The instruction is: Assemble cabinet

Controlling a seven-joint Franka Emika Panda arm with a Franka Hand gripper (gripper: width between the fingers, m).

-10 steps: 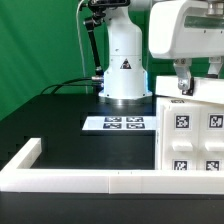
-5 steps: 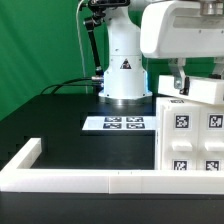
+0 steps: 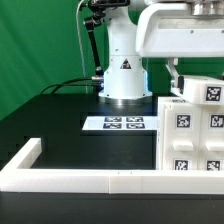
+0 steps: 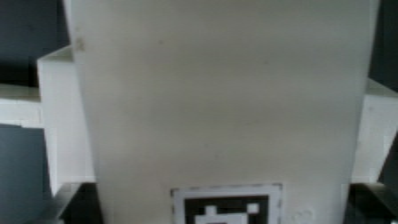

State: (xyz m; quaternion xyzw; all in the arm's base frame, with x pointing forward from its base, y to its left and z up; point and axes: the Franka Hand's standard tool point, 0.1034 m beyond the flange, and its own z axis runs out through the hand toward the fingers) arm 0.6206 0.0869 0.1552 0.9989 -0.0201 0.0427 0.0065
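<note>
The white cabinet box [image 3: 188, 135] stands at the exterior view's right, with black-and-white tags on its front. A separate white panel [image 3: 205, 93] lies tilted on top of it, showing one tag. My gripper [image 3: 177, 88] comes down from above at the panel's left end and is shut on it. In the wrist view the same panel [image 4: 214, 100] fills the picture between the jaws, with a tag [image 4: 228, 205] near my gripper [image 4: 222, 212]. The fingertips show at the panel's sides.
The marker board [image 3: 115, 124] lies flat on the black table in front of the robot base [image 3: 124, 72]. A long low white border rail [image 3: 80, 179] runs along the front and turns back at the left corner [image 3: 26, 153].
The hand has turned in place. The panel on top of the box has turned too, and its tag now shows.
</note>
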